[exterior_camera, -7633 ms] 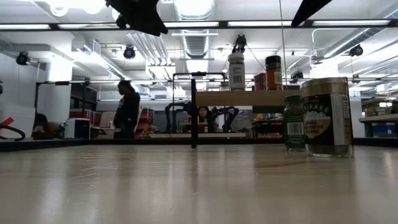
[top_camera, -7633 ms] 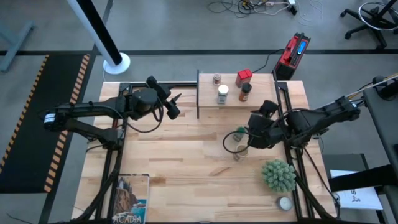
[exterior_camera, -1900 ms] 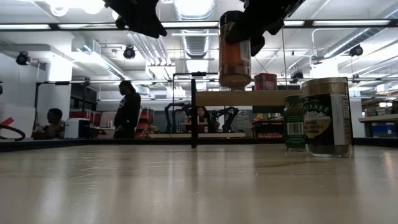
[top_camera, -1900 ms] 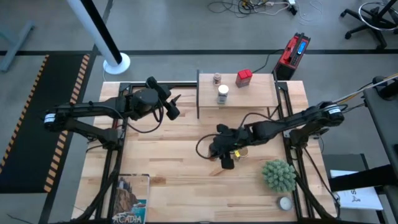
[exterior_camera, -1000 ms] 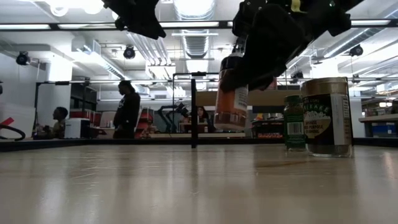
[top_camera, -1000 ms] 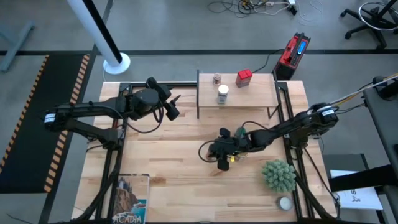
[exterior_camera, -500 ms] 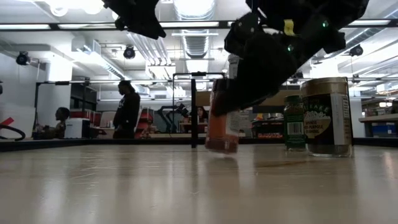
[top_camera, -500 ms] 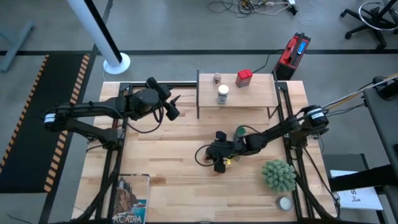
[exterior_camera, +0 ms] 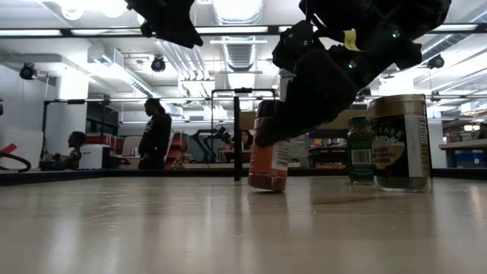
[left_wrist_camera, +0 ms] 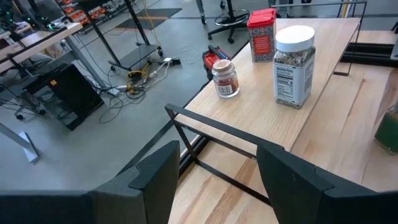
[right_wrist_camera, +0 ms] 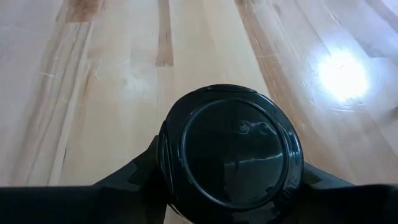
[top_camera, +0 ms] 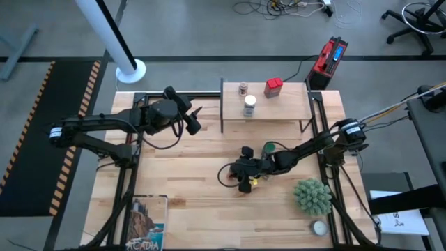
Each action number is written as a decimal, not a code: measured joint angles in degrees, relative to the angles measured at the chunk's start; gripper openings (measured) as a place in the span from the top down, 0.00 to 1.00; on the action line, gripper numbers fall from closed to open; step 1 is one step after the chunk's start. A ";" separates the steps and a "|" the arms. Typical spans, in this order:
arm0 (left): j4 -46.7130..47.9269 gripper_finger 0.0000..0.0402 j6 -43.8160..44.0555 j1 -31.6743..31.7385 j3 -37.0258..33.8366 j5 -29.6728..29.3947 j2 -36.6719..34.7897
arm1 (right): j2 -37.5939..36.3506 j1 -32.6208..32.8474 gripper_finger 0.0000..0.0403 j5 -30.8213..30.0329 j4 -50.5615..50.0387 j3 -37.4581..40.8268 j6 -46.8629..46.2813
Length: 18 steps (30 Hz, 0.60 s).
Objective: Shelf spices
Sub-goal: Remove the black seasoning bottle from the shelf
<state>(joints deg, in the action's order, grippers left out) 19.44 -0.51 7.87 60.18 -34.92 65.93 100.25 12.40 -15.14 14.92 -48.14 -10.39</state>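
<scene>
Nearest, mid-counter (top_camera: 181, 174): black-lidded jar (exterior_camera: 268, 164) of orange spice, base down on the wood or a hair above it, roughly upright. Gripped at the lid (right_wrist_camera: 230, 146) by the right jaws, closed on either side of it, the arm reaching in low from the right edge. Well short of the shelf (top_camera: 279, 110), so by the look of it a set-down or re-grip rather than the final placing.

To do this well: check the base sits flat before easing the grip; open only a little, then rise straight up so the lid is not dragged and the jar not tipped. Mind the green-lidded jar (exterior_camera: 360, 148) and the big jar (exterior_camera: 401, 141) just beside, to the right.

Farther back, on the shelf: white-lidded jar (left_wrist_camera: 293, 65), small jar (left_wrist_camera: 225, 78), red tin (left_wrist_camera: 261, 34), with bare board to their right.

Left jaws waiting above the counter off the shelf's left end, spread apart, holding nothing
</scene>
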 joint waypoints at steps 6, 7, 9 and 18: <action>-0.04 0.49 0.00 0.00 0.00 0.00 0.00 | -0.07 0.00 0.55 -0.04 -1.09 -0.02 0.50; -0.04 0.49 0.01 0.01 0.00 0.00 0.00 | -0.15 0.00 0.55 -0.11 -1.30 -0.02 0.48; -0.04 0.49 0.00 0.01 0.00 0.00 0.00 | -0.15 0.00 0.55 -0.12 -1.41 -0.02 0.17; -0.04 0.49 0.02 0.01 0.00 0.00 0.00 | -0.37 0.00 0.44 0.14 -3.25 0.00 -0.07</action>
<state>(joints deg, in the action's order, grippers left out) 19.40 -0.50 7.88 60.18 -34.92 65.93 99.88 12.40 -15.00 11.67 -48.14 -10.46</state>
